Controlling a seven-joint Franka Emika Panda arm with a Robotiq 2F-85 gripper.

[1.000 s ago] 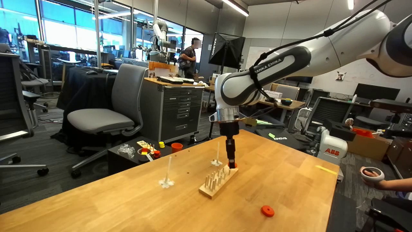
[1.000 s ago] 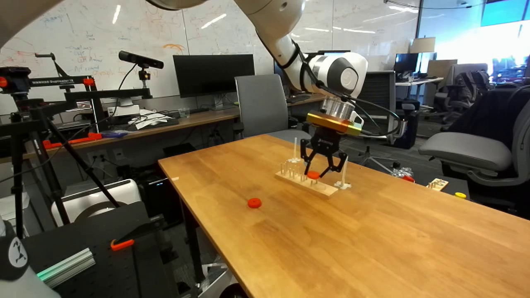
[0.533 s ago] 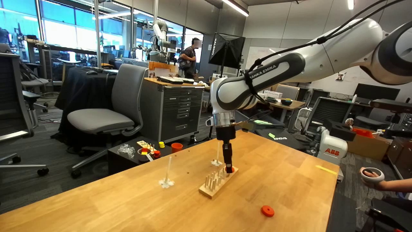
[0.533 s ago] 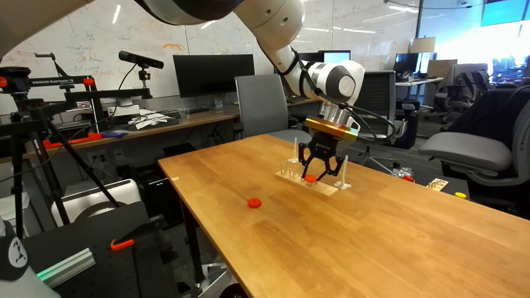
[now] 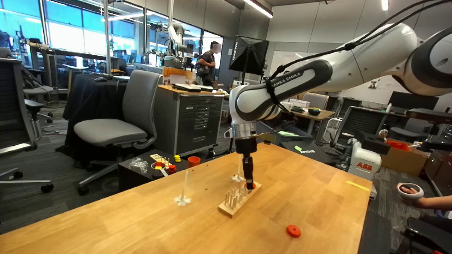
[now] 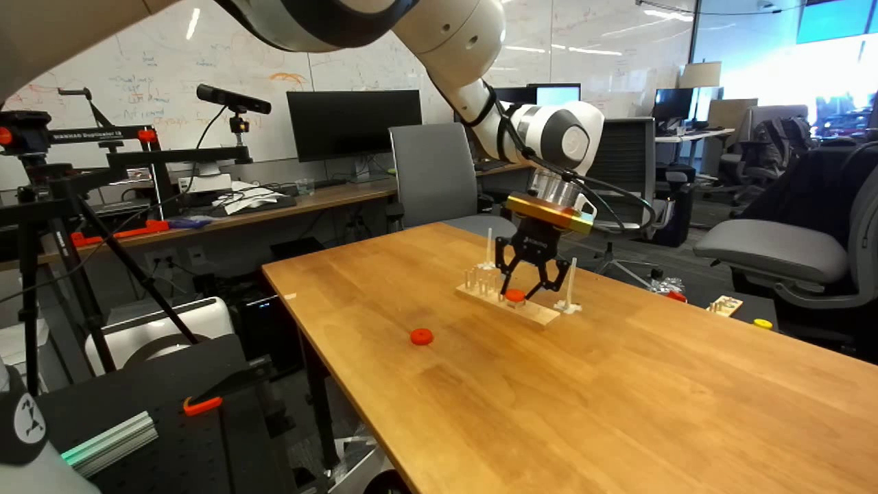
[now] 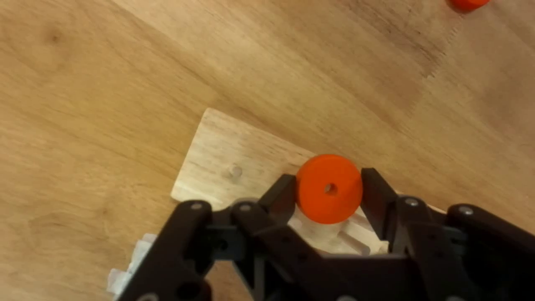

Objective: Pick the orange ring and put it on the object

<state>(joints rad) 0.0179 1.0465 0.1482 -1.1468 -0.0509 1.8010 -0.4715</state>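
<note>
The orange ring (image 7: pixel 329 188) sits between the two black fingertips of my gripper (image 7: pixel 329 186), which touch it on both sides. In both exterior views the gripper (image 5: pixel 250 187) (image 6: pixel 516 293) holds the ring (image 6: pixel 515 296) low over the object, a pale wooden slab (image 5: pixel 226 211) (image 6: pixel 542 315) (image 7: pixel 217 154) with several short upright pegs. The ring is over the slab's less crowded end and lies flat. Something pale shows through its hole in the wrist view; I cannot tell whether it is a peg top or slab.
A redder round piece (image 5: pixel 293 231) (image 6: pixel 421 336) (image 7: pixel 468 3) lies on the wooden table. Two thin pale stands (image 5: pixel 184 187) (image 5: pixel 239 169) (image 6: pixel 571 285) are taped upright near the slab; one is close to the gripper. A dark low table (image 5: pixel 134 176) holds spare parts.
My gripper has come down with the ring and shifted slightly along the slab toward its pegs. In the last half second it has hardly moved. The slab and the redder piece stay put.
</note>
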